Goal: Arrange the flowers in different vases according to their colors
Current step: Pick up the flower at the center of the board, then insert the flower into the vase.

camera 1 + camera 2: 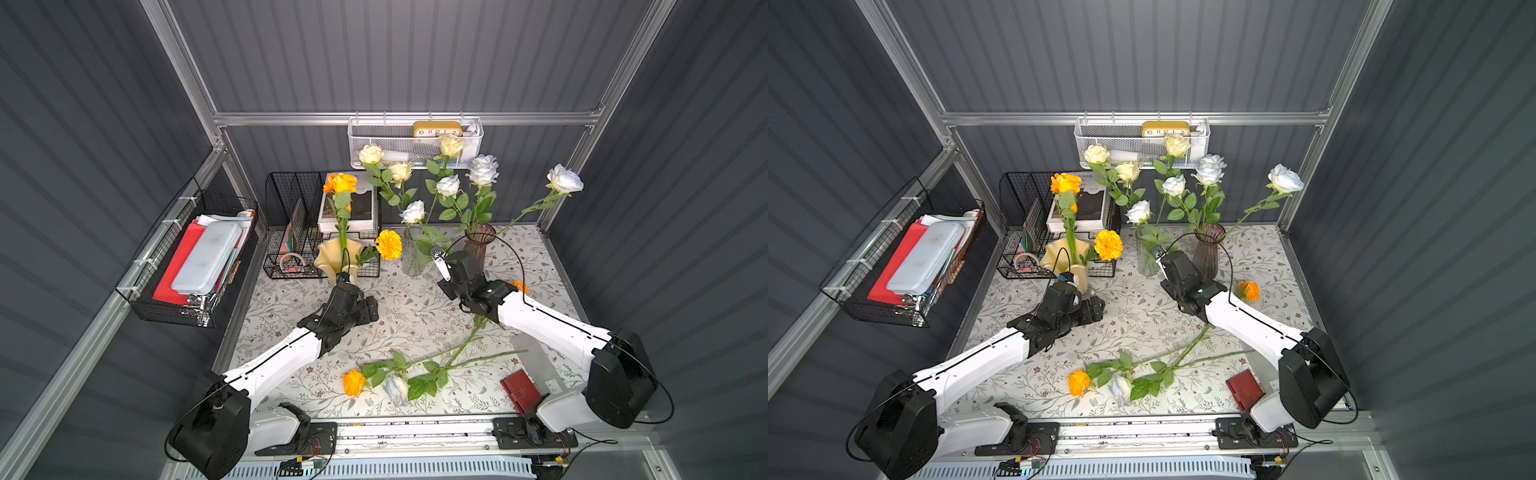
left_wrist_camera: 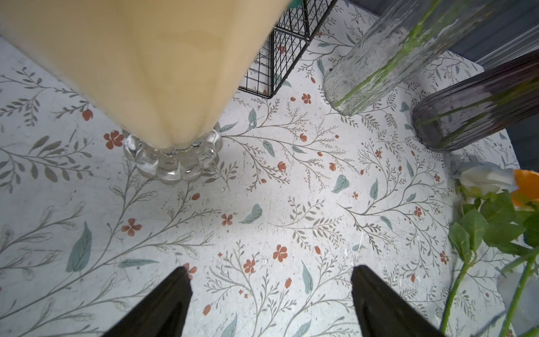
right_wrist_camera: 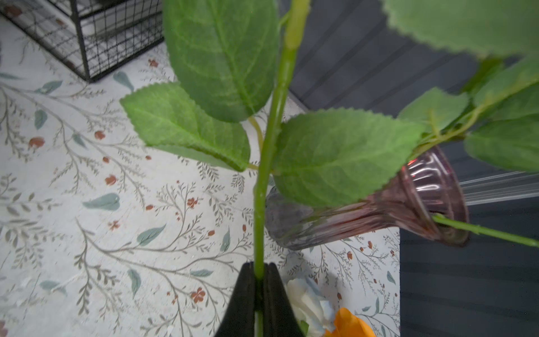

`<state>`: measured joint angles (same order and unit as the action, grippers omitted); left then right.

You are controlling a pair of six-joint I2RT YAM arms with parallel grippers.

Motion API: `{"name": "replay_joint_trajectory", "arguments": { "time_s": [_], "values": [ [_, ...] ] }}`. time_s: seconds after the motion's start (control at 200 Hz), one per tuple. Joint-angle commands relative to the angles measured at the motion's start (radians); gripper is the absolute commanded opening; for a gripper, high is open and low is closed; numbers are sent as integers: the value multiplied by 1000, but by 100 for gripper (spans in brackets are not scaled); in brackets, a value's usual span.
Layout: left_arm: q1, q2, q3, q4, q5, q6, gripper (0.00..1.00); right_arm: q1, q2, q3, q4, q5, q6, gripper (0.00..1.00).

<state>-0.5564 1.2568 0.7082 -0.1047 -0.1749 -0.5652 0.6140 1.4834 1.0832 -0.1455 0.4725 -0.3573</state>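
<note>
As jaws clamp a stem [image 3: 264,204], right arm [image 1: 548,324] extends.

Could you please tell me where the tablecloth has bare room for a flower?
Bare cloth lies between the left arm and right arm, before the clear vase; also right of the purple vase. Loose flowers crowd the front.

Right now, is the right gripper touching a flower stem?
Touching. The right wrist view shows the right gripper clamped on the stem, with no gap.
</note>
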Motion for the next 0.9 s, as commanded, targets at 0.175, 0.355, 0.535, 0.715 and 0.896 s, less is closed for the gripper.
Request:
{"name": "replay_joint_trajectory", "arguments": {
  "time_s": [0.175, 0.355, 0.535, 0.715, 0.896],
  "values": [
    [5, 13, -9, 3, 5, 24, 90, -11, -55, -98, 377, 15, 44, 0],
    [5, 27, -7, 4, 8, 25, 90, -20, -45, -117, 636, 12, 6, 0],
    [5, 33, -6, 3, 6, 26, 89, -31, 3, -65, 728, -8, 16, 0],
    [7, 40, -7, 4, 6, 27, 90, -32, -36, -53, 790, -57, 94, 0],
    [6, 56, -3, 6, 10, 27, 89, -31, -109, 4, 778, -106, 137, 0]
  ]
}}
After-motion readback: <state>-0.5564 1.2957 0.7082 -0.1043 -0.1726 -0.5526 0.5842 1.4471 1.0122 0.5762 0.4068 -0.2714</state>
